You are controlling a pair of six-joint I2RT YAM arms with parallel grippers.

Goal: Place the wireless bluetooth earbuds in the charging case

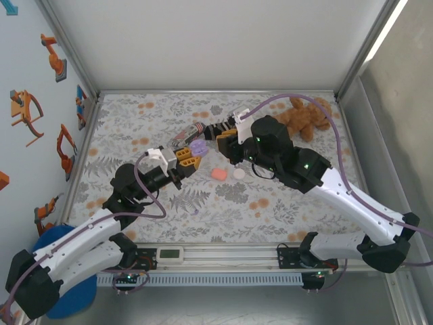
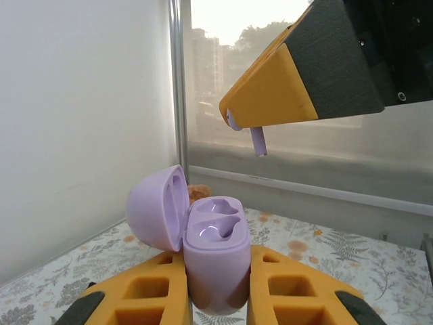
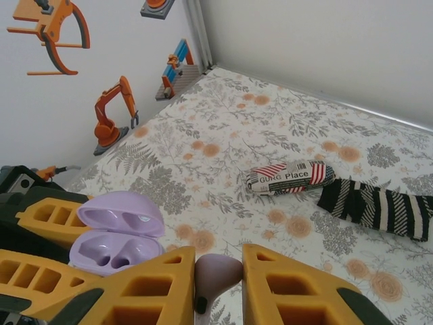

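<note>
The right gripper (image 3: 218, 288) is dangling a pinched purple earbud (image 2: 259, 141) stem-down, above and slightly aside of the open case (image 2: 213, 247) that the left gripper (image 2: 216, 301) is clamping upright.

Pretty sure it's a robotics lab test cell: floral-covered bench (image 1: 128, 125), white panels (image 1: 203, 40) behind it, robot-arm stickers (image 1: 27, 112) on its left.

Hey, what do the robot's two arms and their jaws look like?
The left arm and right arm have white shells with black joints. A purple cable runs along each. The jaws are orange-yellow wedges with rectangular cutouts, black behind.
</note>
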